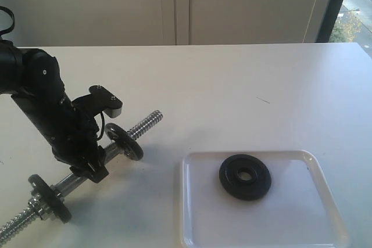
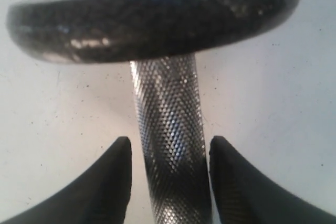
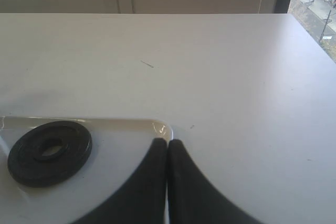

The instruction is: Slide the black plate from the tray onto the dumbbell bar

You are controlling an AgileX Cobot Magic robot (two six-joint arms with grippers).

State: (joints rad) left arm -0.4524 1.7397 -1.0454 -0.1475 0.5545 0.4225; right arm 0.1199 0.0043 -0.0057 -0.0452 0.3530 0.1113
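The black plate (image 1: 244,176) (image 3: 50,152) lies flat in the translucent white tray (image 1: 195,213) (image 3: 126,135) at the front right. The dumbbell bar (image 1: 148,121) lies slanted on the table at the left, with one small black disc (image 1: 125,142) (image 2: 152,19) near its threaded far end and another (image 1: 51,197) near its front end. My left gripper (image 1: 93,166) (image 2: 169,142) is down over the bar's knurled middle (image 2: 168,129), a finger on each side, not yet closed against it. My right gripper (image 3: 167,142) is shut and empty on the near side of the tray, pointing out over it; the exterior view does not show it.
The white table (image 1: 244,85) stretches bare behind the tray and bar to a pale wall. A small dark mark (image 1: 263,100) sits mid-table. A window edge (image 1: 337,4) is at the far right.
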